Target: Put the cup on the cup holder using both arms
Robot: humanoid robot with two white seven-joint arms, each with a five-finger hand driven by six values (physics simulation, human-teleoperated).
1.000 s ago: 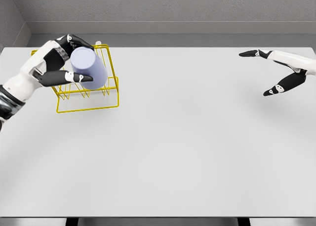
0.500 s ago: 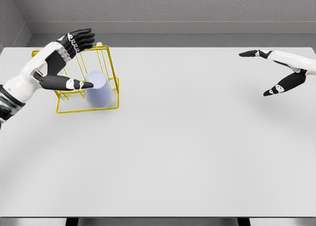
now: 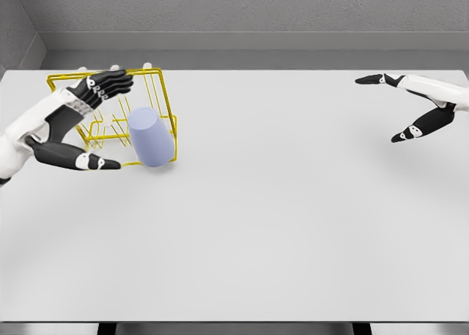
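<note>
A pale blue cup stands upside down in the front right corner of the yellow wire cup holder at the table's far left. My left hand is open just left of the cup, its fingers spread over the rack and its thumb low by the rack's front edge, not touching the cup. At the far right my right hand hangs open above the table with nothing in it.
The white table stretches wide between the two hands. A grey wall runs along its back edge, and the front edge lies near the bottom of the view.
The left hand let go of the cup, which dropped into the rack and settled upright on its rim. The hand then drew back to the left and lower. The right arm stayed still.
</note>
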